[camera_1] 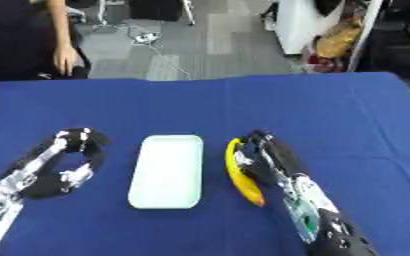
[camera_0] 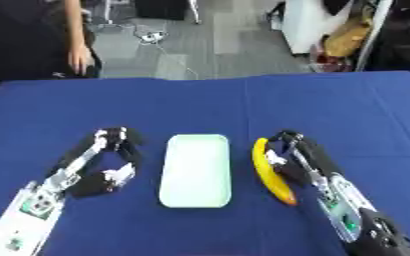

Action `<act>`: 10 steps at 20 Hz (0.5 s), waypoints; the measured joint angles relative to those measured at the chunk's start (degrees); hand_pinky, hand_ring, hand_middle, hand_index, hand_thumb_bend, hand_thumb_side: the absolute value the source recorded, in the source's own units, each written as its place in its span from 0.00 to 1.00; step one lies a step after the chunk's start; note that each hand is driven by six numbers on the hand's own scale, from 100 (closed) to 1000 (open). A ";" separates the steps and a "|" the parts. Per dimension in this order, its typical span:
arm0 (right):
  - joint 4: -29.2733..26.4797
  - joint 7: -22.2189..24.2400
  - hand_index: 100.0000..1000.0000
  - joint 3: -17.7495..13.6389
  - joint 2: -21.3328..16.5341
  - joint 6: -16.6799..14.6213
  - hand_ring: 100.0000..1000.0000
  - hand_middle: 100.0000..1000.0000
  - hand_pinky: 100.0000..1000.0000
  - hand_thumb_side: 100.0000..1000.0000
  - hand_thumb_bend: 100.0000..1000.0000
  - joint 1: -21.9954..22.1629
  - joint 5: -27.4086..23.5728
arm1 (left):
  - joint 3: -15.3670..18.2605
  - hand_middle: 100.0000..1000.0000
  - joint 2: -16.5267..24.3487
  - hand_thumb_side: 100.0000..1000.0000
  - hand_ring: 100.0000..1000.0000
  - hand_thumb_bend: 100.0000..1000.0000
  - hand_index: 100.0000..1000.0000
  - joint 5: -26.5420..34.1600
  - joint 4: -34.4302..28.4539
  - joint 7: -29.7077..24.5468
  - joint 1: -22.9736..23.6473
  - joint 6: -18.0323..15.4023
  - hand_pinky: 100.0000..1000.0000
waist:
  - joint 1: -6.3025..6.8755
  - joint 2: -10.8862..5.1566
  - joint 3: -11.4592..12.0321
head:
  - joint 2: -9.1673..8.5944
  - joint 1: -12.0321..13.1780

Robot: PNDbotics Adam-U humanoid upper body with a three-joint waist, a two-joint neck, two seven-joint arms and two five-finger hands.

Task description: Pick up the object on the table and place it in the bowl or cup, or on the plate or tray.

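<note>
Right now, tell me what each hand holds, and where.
Left hand holds nothing. Right hand is against the banana near its upper end; whether it grips cannot be told.

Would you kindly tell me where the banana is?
The banana lies on the blue table, between the pale tray and the right hand.

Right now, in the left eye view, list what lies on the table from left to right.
left hand → pale green tray → banana → right hand, which lies right against the banana's right side.
</note>
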 measured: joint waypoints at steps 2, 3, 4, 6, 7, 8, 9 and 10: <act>0.13 0.21 0.79 0.00 0.03 0.13 0.58 0.74 0.39 1.00 0.00 0.20 0.20 | 0.00 0.65 0.00 0.66 0.57 0.00 0.72 0.00 0.00 0.00 0.00 0.00 0.48 | 0.00 0.05 0.00 | 0.00 0.00; 0.14 0.34 0.79 0.00 0.04 0.10 0.58 0.74 0.39 1.00 0.04 0.20 0.27 | 0.00 0.65 0.00 0.66 0.57 0.00 0.72 0.00 0.00 0.00 0.00 0.00 0.48 | 0.01 0.07 0.00 | 0.00 -0.01; 0.14 0.49 0.79 0.00 0.11 0.01 0.58 0.73 0.40 1.00 0.13 0.20 0.31 | 0.00 0.65 0.00 0.66 0.57 0.00 0.72 0.00 0.00 0.00 0.00 -0.01 0.48 | 0.01 0.12 0.00 | 0.00 -0.01; 0.14 0.79 0.80 0.00 0.46 -0.23 0.58 0.73 0.41 1.00 0.27 0.20 0.69 | 0.00 0.65 0.00 0.66 0.57 0.00 0.72 0.01 0.00 -0.01 0.00 -0.01 0.48 | 0.03 0.21 0.02 | 0.00 -0.01; 0.14 0.94 0.81 0.01 0.51 -0.34 0.58 0.74 0.41 1.00 0.31 0.20 0.96 | 0.00 0.65 0.00 0.66 0.57 0.00 0.72 0.01 0.00 -0.01 0.00 -0.01 0.48 | 0.03 0.24 0.05 | 0.00 -0.01; 0.14 1.15 0.81 0.01 0.51 -0.46 0.58 0.74 0.41 1.00 0.34 0.20 1.31 | 0.00 0.65 0.00 0.66 0.57 0.00 0.72 0.01 0.00 -0.01 0.00 -0.02 0.48 | 0.03 0.26 0.06 | 0.00 -0.01; 0.13 1.32 0.82 0.00 0.51 -0.56 0.58 0.74 0.41 1.00 0.32 0.20 1.62 | 0.00 0.65 0.00 0.66 0.57 0.00 0.72 0.01 0.00 -0.02 0.00 -0.02 0.48 | 0.04 0.27 0.08 | 0.00 -0.01; 0.12 1.44 0.82 0.00 0.51 -0.67 0.58 0.74 0.41 1.00 0.32 0.20 1.93 | 0.00 0.65 0.00 0.66 0.57 0.00 0.72 0.01 0.00 -0.02 0.00 -0.02 0.48 | 0.04 0.27 0.14 | 0.00 -0.01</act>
